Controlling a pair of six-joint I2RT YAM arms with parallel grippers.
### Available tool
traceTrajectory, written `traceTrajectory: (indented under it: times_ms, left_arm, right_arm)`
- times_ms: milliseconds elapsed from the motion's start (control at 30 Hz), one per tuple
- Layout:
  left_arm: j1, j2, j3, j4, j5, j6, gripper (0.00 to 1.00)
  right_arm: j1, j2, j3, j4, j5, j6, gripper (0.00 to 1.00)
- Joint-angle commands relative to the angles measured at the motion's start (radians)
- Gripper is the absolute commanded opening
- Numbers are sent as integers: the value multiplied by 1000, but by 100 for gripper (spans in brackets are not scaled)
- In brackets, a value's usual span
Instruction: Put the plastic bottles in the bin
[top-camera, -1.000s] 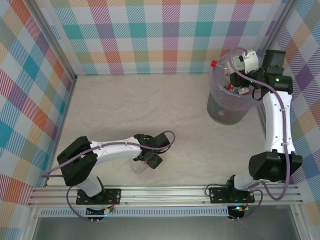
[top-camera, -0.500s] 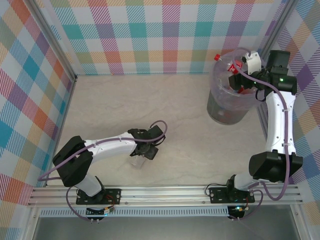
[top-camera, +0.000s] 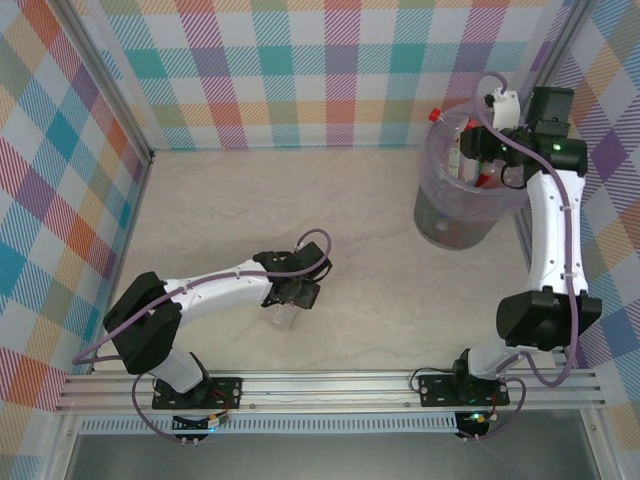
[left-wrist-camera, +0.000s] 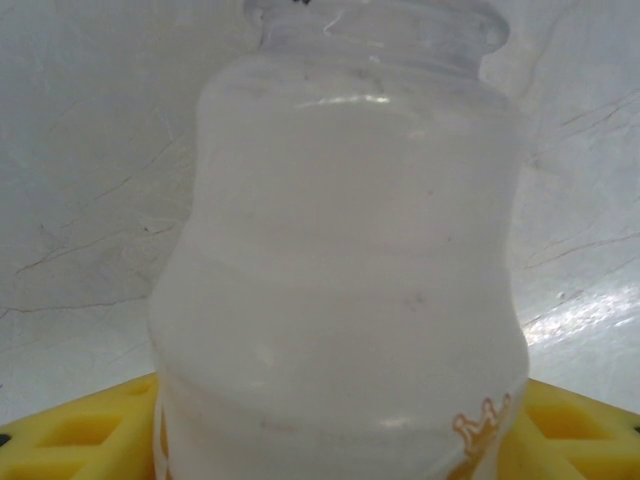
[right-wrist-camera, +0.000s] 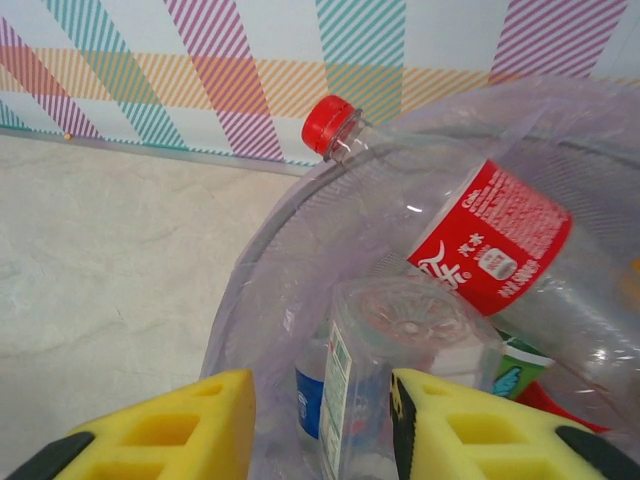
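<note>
Closest to the arm bases, the left pincer (top-camera: 292, 293) reaches low over the middle of the pale tabletop (top-camera: 250, 210). It is closed on a pale bottle (left-wrist-camera: 340, 250). In the left wrist view a yellow pad (left-wrist-camera: 80, 435) lies against each side of the bottle's lower body. The bottle is cloudy white with a little gold print low on one side. From above it shows as a small clear shape touching the tabletop just on the near side of the pincer.

Farther back, at the right rear corner, stands the bin (top-camera: 440, 225), a dark round bucket lined with a lilac bag (right-wrist-camera: 300, 200). The right pincer (right-wrist-camera: 320, 400) hovers above the bin's opening. Its yellow pads are apart with a narrow gap and nothing is between them.

Several bottles lie inside the bin. A clear bottle (right-wrist-camera: 415, 340) stands bottom-up in the middle, and a blue-labelled one (right-wrist-camera: 308, 395) is just beside it. A red-labelled bottle (right-wrist-camera: 490, 240) leans against the bag, and its red cap (right-wrist-camera: 328, 122) pokes over the far rim. Behind the bin rises the checked wall (top-camera: 300, 70).
</note>
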Motion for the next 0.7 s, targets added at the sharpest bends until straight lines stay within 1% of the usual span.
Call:
traceTrajectory:
  times_ms: [0, 167, 267, 367, 500, 567, 667]
  left_arm:
    - [11, -23, 28, 12, -4, -38, 52]
    - [10, -57, 20, 50, -1, -46, 52]
    - [11, -89, 13, 61, -3, -42, 52]
    - [11, -120, 9, 71, -12, -40, 52]
    - [10, -176, -14, 129, 0, -36, 52]
    - [11, -210, -35, 175, 15, -34, 51]
    - [11, -273, -67, 243, 37, -27, 51]
  right_arm:
    - [8, 17, -43, 50, 19, 72, 39]
    - [16, 22, -135, 78, 29, 65, 39]
    - [19, -6, -113, 67, 41, 73, 40]
    - [18, -30, -39, 21, 58, 87, 41]
    - [21, -90, 18, -31, 52, 166, 49]
    - [38, -139, 0, -37, 41, 190, 54]
    - [94, -229, -74, -31, 39, 232, 61]
